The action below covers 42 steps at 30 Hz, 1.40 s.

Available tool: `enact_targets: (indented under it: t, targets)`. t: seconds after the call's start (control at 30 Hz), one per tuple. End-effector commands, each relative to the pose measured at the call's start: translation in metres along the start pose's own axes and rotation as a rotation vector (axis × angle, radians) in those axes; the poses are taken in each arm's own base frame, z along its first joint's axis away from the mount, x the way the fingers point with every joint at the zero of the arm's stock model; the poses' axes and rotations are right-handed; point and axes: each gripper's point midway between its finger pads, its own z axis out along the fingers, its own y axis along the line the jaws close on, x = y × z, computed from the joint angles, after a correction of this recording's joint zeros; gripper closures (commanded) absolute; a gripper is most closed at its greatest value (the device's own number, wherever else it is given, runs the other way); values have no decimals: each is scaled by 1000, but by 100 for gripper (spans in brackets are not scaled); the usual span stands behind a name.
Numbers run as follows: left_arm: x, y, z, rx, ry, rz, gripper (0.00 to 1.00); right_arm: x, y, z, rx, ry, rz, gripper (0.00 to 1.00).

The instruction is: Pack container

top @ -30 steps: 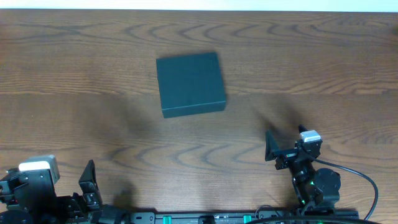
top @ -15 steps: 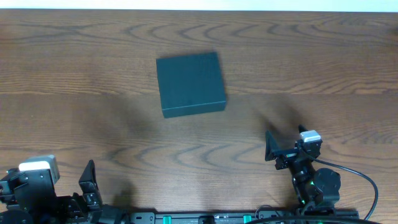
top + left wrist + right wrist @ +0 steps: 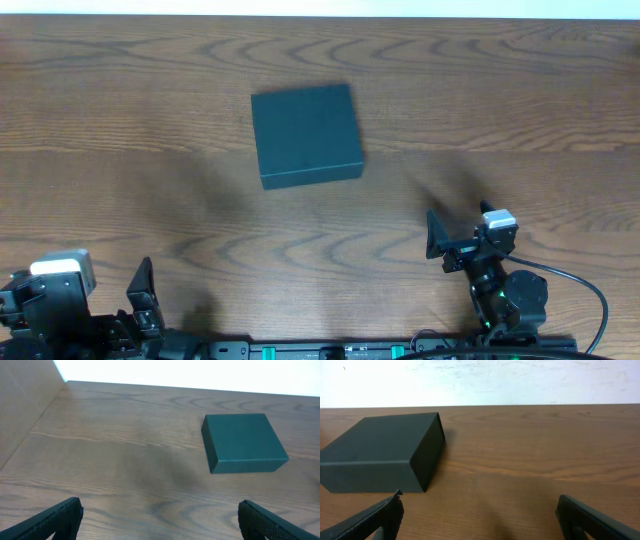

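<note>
The container (image 3: pixel 305 133) is a dark teal square box with its lid shut, lying flat on the wooden table a little left of centre. It also shows in the left wrist view (image 3: pixel 243 442) and in the right wrist view (image 3: pixel 380 452). My left gripper (image 3: pixel 160 520) is open and empty at the table's near left edge, far from the box. My right gripper (image 3: pixel 480 517) is open and empty at the near right edge, with the box ahead and to its left. In the overhead view the left gripper (image 3: pixel 145 295) and right gripper (image 3: pixel 437 238) sit low at the front.
The bare wooden table (image 3: pixel 520 120) spreads around the box. A light wall panel (image 3: pixel 22 405) stands along the left side in the left wrist view. A black cable (image 3: pixel 585 290) loops by the right arm's base.
</note>
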Motion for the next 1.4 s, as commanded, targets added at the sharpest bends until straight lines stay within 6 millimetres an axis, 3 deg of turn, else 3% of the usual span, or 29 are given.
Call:
enact_targets:
  t: [0.0,0.2,0.37,0.5,0.67,0.9,1.37]
  targets:
    - [2,3,1,-18,10,9,1,1,-1,0,1,-4,13,1]
    - [-3,-2,15,-2,-53,-54,1,1,-1,0,1,-4,13,1]
    - [-25,-4,41,-1,-302,-119,2,1,-1,0,1,-4,13,1]
    - [-29,1,66,-25,-496,-174,1,1,-1,0,1,-4,13,1]
    - [-12,4,102,-43,-573,-198,2,1,-1,0,1,-4,13,1]
    - [27,3,146,-46,-576,-200,1,1,-1,0,1,-4,13,1]
    - [73,8,182,-86,-520,-186,1,1,-1,0,1,-4,13,1]
